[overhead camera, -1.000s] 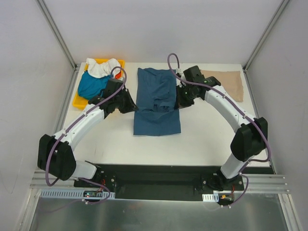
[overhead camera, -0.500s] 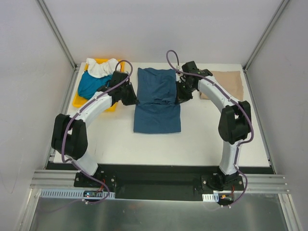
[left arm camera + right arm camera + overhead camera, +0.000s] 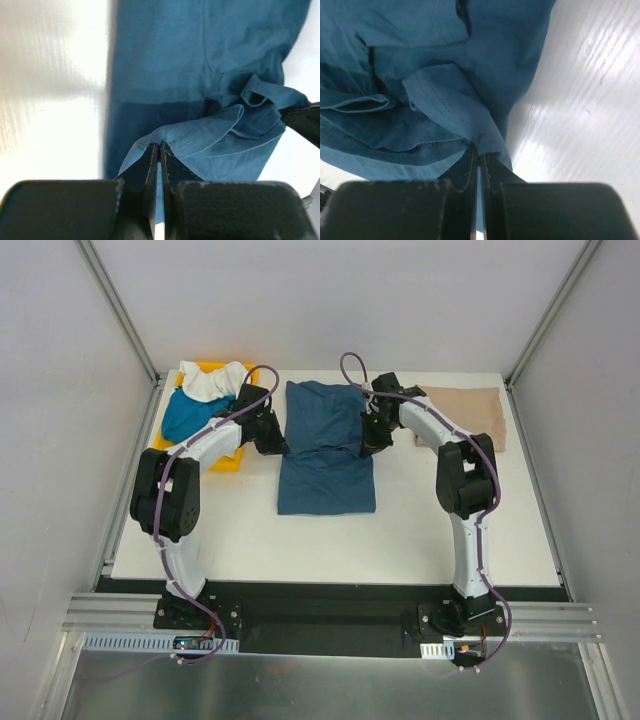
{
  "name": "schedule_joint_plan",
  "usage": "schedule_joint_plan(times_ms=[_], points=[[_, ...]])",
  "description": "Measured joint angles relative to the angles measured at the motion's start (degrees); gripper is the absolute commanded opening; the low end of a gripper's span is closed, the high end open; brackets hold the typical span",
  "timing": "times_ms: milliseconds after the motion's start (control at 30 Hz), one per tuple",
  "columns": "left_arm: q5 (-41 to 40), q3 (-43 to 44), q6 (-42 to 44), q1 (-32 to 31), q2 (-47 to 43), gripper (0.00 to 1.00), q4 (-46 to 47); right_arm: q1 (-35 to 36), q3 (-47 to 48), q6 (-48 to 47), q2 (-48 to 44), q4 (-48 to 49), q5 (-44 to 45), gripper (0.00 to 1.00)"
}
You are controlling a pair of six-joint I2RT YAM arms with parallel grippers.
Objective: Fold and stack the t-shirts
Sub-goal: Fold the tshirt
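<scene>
A dark navy blue t-shirt (image 3: 328,445) lies in the middle of the white table, partly folded. My left gripper (image 3: 278,446) is shut on its left hem edge (image 3: 165,142). My right gripper (image 3: 368,444) is shut on its right hem edge (image 3: 485,142). Both hold the fold over the shirt's upper half. A beige-tan t-shirt (image 3: 470,415) lies folded at the back right. A teal blue t-shirt (image 3: 190,418) and a white t-shirt (image 3: 212,380) lie in the yellow tray (image 3: 228,461). No orange-red shirt is in view.
The yellow tray stands at the back left of the table, close to my left arm. Metal frame posts rise at the back corners. The table's front half (image 3: 330,550) is bare white surface.
Both grippers have carried the navy shirt's hem toward the back of the table, folding it over itself. Both arms have stretched farther out.
</scene>
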Motion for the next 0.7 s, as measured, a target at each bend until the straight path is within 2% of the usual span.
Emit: schedule_joint_plan(times_ms=[67,100,133,200,233,300,333,367,400,433,467,600,700], points=[[0.00,0.13,0.00,0.42,0.85,0.06,0.02,-0.24,0.81,0.15,1.25,0.52,-0.61,0.05],[0.02,0.26,0.00,0.66,1.16,0.12,0.07,-0.35,1.07,0.35,1.70,0.79,-0.87,0.07],[0.02,0.33,0.02,0.74,1.40,0.23,0.09,-0.48,1.55,0.57,2.21,0.81,-1.07,0.09],[0.04,0.55,0.26,1.09,1.95,0.32,0.13,-0.70,1.99,0.81,2.97,1.20,-1.51,0.19],[0.11,0.66,0.13,1.11,2.19,0.40,0.26,-0.79,2.14,0.98,3.17,1.25,-1.77,0.25],[0.35,1.03,0.31,1.46,2.54,0.46,0.26,-1.01,2.16,1.25,3.34,1.29,-2.32,0.37],[0.48,1.18,0.15,1.49,2.62,0.51,0.24,-1.07,2.21,1.40,3.34,1.22,-2.51,0.50],[0.57,1.25,0.20,1.49,2.62,0.62,0.33,-1.14,2.43,1.44,3.34,1.14,-2.60,0.86],[0.83,1.29,0.33,1.51,2.62,0.67,0.31,-1.18,2.73,1.42,3.34,1.05,-2.71,0.97],[1.16,1.29,0.50,1.62,2.60,0.72,0.42,-1.22,3.15,1.46,3.34,0.76,-2.78,0.97],[1.53,1.29,0.48,1.60,2.54,0.99,0.46,-1.25,3.56,1.14,3.32,0.48,-2.75,0.96],[1.95,-0.31,0.15,1.60,0.33,0.99,0.52,-1.25,3.61,0.39,2.05,-0.33,-2.69,0.96],[1.92,-4.15,0.11,1.60,-4.90,0.99,0.96,-1.18,-1.20,0.00,-3.02,0.09,-2.47,0.96]])
